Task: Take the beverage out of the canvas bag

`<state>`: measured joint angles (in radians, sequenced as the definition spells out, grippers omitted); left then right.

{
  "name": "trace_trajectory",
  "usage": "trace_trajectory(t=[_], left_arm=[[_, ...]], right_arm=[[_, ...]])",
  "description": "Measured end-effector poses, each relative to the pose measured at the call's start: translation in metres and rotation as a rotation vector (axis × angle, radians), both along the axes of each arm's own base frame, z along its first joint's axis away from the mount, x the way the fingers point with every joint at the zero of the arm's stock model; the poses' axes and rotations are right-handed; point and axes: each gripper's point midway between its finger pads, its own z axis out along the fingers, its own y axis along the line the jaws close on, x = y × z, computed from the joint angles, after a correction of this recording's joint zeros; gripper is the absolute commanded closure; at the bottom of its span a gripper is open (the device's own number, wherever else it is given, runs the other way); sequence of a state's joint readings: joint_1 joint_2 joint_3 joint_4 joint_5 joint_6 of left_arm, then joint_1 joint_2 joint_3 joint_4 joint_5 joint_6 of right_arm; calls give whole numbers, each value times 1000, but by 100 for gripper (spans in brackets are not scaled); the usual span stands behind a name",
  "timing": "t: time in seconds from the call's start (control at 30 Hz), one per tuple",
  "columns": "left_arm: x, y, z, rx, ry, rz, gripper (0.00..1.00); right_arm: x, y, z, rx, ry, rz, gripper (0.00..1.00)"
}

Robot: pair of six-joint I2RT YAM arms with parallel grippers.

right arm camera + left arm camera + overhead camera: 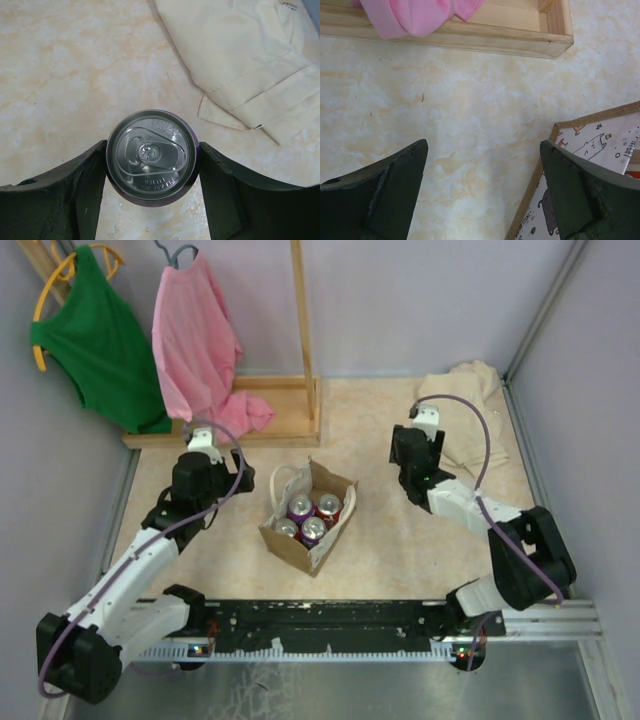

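The canvas bag (292, 550) stands open on the table's middle, tan with a pale handle, holding several cans: two purple, two red (328, 505). My right gripper (413, 472) is to the bag's right, apart from it. In the right wrist view it (152, 150) is shut on a purple beverage can (150, 157), upright, one finger on each side. My left gripper (200, 490) is open and empty just left of the bag. In the left wrist view it (482, 145) is over bare table, with the bag's burlap edge and printed lining (592, 142) by the right finger.
A beige cloth (470, 410) lies at the back right, just beyond the held can (250, 55). A wooden rack base (270, 415) with green and pink garments stands at the back left (470, 37). Grey walls close both sides.
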<state>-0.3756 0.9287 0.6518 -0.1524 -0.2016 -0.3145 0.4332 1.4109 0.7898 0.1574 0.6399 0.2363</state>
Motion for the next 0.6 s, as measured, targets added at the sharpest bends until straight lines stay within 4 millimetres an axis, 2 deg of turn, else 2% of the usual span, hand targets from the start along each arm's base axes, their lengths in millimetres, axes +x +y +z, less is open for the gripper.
trace_trajectory(t=[0.1, 0.3, 0.43, 0.6], left_arm=[[1, 1, 5, 2, -8, 7, 0], [2, 10, 21, 16, -37, 47, 0], [-3, 24, 49, 27, -115, 97, 0], [-11, 40, 82, 31, -210, 155, 0]], right_arm=[[4, 3, -9, 9, 2, 14, 100], [13, 6, -3, 37, -48, 19, 100], [17, 8, -1, 41, -66, 21, 100], [17, 8, -10, 31, -44, 23, 100]])
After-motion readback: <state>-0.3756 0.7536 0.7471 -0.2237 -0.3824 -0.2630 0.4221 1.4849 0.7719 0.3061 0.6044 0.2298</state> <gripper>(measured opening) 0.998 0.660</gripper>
